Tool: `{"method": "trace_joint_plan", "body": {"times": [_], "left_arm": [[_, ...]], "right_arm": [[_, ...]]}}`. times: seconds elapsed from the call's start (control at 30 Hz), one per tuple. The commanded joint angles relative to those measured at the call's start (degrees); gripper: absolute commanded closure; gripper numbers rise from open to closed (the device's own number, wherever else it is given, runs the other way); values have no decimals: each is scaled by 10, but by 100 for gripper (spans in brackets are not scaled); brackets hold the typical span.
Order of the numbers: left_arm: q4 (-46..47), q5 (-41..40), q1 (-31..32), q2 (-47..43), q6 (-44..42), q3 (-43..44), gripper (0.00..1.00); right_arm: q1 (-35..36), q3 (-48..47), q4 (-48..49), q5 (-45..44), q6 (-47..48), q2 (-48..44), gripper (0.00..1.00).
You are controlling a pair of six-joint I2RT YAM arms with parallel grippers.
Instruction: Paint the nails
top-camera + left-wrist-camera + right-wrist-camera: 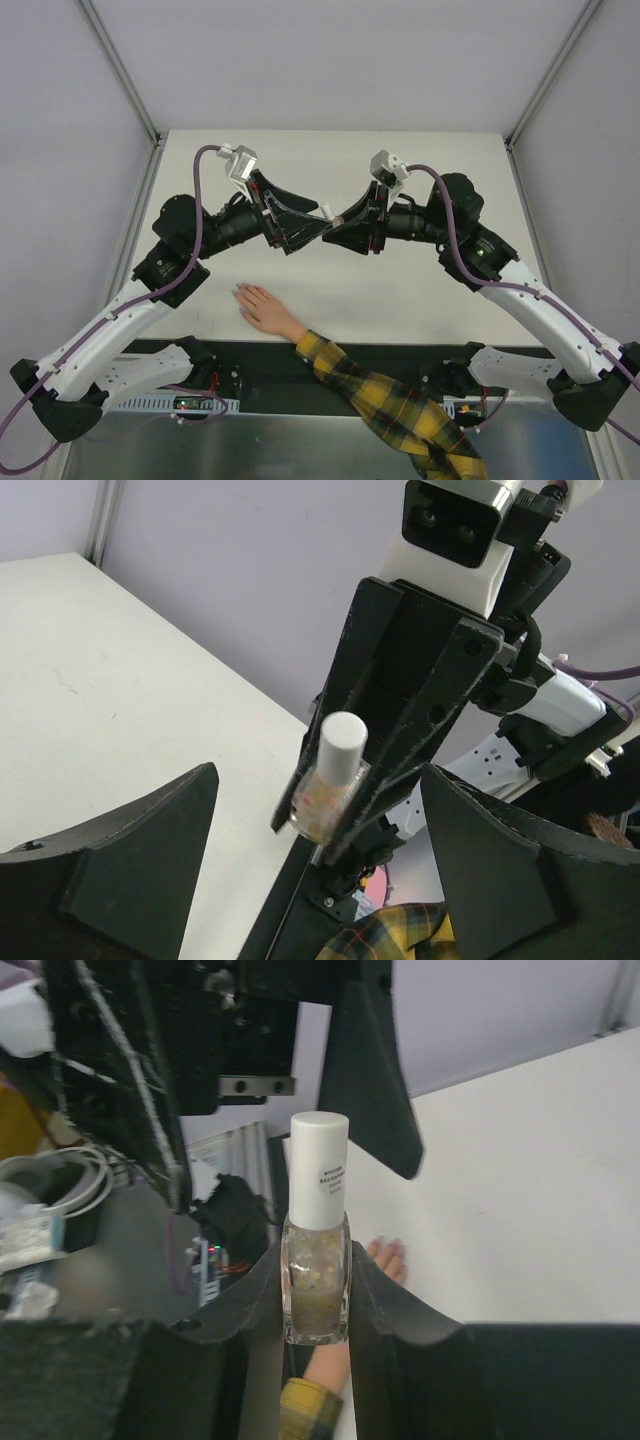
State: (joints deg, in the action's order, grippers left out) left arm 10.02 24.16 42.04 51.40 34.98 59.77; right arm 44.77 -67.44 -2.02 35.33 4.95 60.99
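A small glass nail polish bottle (316, 1280) with a white cap (319, 1165) and glittery pale contents is held in the air; my right gripper (317, 1260) is shut on its glass body. In the left wrist view the bottle (325, 800) sits ahead, between the spread fingers of my open left gripper (320, 780), which touch nothing. Both grippers meet above mid-table: left gripper (322, 222), right gripper (345, 222). The mannequin hand (265, 312) lies flat near the front edge with a plaid sleeve (390, 400). Its nails (240, 292) point left; the nails (390, 1246) also show under the bottle.
The white table (420, 170) is walled by grey panels at the back and both sides. A black strip (400, 360) runs along the front edge beside the arm bases. The sleeve hangs off the front toward the lower right.
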Motion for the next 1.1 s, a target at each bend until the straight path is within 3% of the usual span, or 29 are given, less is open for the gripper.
{"method": "trace_joint_plan", "body": {"times": [0.0, 0.17, 0.37, 0.43, 0.5, 0.53, 0.57, 0.6, 0.67, 0.83, 0.97, 1.07], "left_arm": [[26, 22, 4, 3, 4, 24, 20], [40, 33, 3, 5, 8, 26, 35], [39, 28, 4, 2, 6, 23, 68], [35, 27, 4, 3, 5, 25, 86], [32, 22, 4, 6, 4, 26, 99], [27, 19, 4, 7, 4, 27, 100], [25, 17, 4, 9, 3, 28, 100], [25, 14, 4, 9, 4, 29, 100], [24, 15, 4, 14, 5, 31, 100], [23, 16, 4, 18, 6, 32, 100], [21, 14, 4, 8, 4, 26, 48], [10, 5, 4, -6, -4, 24, 36]], "right_arm": [[-8, -10, 109, 174, -101, 18, 100], [-9, -6, 124, 166, -115, 23, 100], [-6, -9, 56, 77, -61, -3, 99], [8, -14, 23, 14, -19, -9, 100], [62, -35, -61, -127, 57, -19, 99], [90, -42, -82, -199, 81, -21, 99], [119, -46, -95, -344, 103, -22, 100], [168, -55, -105, -407, 120, -22, 100], [202, -61, -108, -483, 148, -21, 100], [200, -67, -112, -468, 153, -18, 100], [155, -56, -105, -311, 131, -21, 100], [128, -47, -104, -225, 123, -25, 100]]}}
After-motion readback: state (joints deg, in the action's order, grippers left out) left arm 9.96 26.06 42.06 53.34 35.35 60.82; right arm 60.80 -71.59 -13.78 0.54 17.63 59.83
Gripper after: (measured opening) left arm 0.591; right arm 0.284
